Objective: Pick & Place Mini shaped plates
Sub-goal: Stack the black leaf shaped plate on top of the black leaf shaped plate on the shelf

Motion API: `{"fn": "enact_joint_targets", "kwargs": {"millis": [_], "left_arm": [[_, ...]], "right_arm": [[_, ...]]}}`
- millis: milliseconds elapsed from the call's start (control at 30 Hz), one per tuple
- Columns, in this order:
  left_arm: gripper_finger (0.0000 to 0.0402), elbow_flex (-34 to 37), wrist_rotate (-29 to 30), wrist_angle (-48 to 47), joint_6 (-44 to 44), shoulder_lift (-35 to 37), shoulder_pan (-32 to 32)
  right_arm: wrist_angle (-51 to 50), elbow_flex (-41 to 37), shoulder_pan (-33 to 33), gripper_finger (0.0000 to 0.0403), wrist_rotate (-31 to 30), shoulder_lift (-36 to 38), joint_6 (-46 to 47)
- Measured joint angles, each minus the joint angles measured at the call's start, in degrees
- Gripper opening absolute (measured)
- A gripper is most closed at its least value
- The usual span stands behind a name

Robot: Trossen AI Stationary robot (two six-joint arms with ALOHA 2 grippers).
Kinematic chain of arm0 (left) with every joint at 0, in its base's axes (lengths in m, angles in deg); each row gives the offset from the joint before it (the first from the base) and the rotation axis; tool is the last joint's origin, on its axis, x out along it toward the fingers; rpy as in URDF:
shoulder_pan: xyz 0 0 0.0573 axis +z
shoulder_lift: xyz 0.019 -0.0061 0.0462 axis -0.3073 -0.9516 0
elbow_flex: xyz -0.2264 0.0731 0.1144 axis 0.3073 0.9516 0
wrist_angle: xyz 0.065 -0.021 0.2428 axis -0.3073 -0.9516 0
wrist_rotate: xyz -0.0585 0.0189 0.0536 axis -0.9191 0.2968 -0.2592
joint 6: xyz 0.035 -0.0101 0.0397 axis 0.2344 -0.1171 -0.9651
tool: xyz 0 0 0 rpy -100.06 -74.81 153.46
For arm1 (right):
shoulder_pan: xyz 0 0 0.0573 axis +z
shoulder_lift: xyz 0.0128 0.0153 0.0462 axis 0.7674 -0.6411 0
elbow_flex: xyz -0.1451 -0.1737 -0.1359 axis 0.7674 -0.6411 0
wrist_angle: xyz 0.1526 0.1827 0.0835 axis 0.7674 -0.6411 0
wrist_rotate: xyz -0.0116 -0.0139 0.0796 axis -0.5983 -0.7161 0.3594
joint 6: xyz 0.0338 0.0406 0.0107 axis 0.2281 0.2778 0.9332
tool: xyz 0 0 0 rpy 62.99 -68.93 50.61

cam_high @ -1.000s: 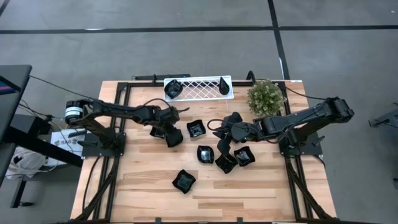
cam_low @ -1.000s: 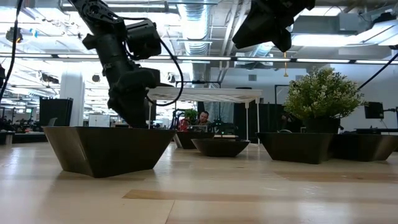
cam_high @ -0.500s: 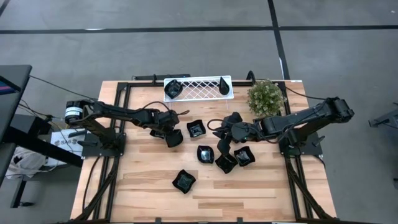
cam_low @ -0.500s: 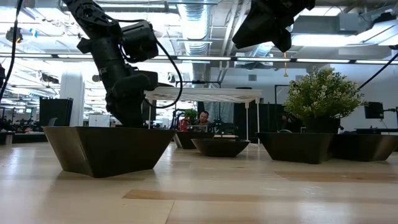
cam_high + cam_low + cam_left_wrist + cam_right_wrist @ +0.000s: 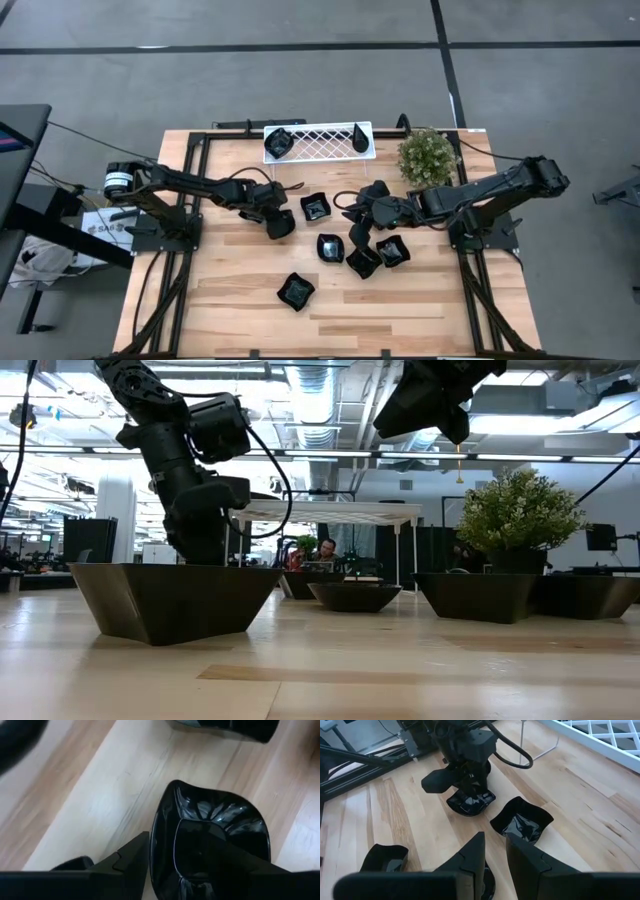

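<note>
— The fingers (image 5: 131, 862) of the left gripper (image 5: 277, 222)?
— Partly open, straddling the rim of a black dish (image 5: 210, 840) that sits on the table (image 5: 230, 300); one finger is inside it, one outside.
— And the right gripper (image 5: 358, 232)?
— Fingers narrow, nothing between them, hanging above the cluster of dishes (image 5: 375, 255) right of centre.
— The rest?
— One dish (image 5: 316, 207) lies just beside the left gripper, another (image 5: 296, 290) alone nearer the front edge. Two more (image 5: 279, 143) rest in the white lattice tray (image 5: 320, 140), near the green plant (image 5: 427, 156).
</note>
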State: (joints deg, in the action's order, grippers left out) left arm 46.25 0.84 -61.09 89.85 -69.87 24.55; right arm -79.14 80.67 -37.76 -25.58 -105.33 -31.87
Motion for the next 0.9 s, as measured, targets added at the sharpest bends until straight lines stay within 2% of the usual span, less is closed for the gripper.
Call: {"fn": "enact_joint_targets", "kwargs": {"millis": [200, 367, 533, 667, 900], "left_arm": [[0.0176, 0.0, -0.3, 0.4, 0.0, 0.0, 0.0], [0.0163, 0.0, -4.1, 0.9, 0.0, 0.0, 0.0], [0.0119, 0.0, -4.9, 1.1, 0.0, 0.0, 0.0], [0.0079, 0.0, -7.7, 1.6, 0.0, 0.0, 0.0], [0.0012, 0.0, -8.0, 2.0, 0.2, 0.0, 0.0]], "right_arm": [[0.0, 0.0, 0.0, 0.0074, 0.0, 0.0, 0.0], [0.0, 0.0, 0.0, 0.0074, 0.0, 0.0, 0.7], [0.0, 0.0, 0.0, 0.0074, 0.0, 0.0, 0.7], [0.0, 0.0, 0.0, 0.0074, 0.0, 0.0, 0.6], [0.0, 0.0, 0.0, 0.0074, 0.0, 0.0, 0.4]]}}
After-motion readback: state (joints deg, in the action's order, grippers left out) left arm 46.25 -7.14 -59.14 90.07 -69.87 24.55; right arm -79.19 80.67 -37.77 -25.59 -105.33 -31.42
